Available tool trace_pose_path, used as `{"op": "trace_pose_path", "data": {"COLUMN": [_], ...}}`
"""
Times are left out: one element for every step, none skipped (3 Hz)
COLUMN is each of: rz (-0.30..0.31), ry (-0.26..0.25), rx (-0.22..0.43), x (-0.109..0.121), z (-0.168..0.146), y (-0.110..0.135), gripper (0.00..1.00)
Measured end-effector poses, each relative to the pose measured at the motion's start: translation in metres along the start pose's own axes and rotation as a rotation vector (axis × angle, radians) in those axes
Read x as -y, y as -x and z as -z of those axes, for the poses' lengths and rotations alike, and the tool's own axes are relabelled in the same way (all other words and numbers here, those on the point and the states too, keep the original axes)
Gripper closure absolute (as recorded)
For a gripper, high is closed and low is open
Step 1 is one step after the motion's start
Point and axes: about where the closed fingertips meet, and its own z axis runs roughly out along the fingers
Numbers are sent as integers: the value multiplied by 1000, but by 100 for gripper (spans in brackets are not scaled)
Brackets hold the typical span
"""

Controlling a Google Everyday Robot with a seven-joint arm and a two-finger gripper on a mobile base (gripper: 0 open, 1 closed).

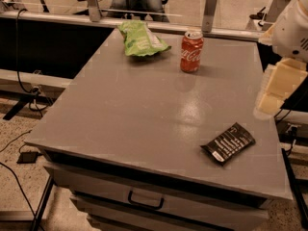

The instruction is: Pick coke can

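The coke can (191,51) is a small red can with white script and a silver top. It stands upright near the far edge of the grey table (139,109), right of centre. My gripper (275,91) hangs at the right edge of the view, above the table's right side. It is well to the right of the can and nearer to me, and it touches nothing.
A green chip bag (141,39) lies at the far edge, left of the can. A flat black wrapper (228,143) lies near the front right corner. The table has a drawer with a handle (145,199) below. Cables run on the floor at left.
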Motion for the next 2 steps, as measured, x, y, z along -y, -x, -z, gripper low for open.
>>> {"op": "trace_pose_path", "data": {"rz": [-60,-109], "ry": [10,17], "rx": [49,125], "x": [67,118], "z": [-23,-43], "y": [11,21], "gripper": [0,0]}}
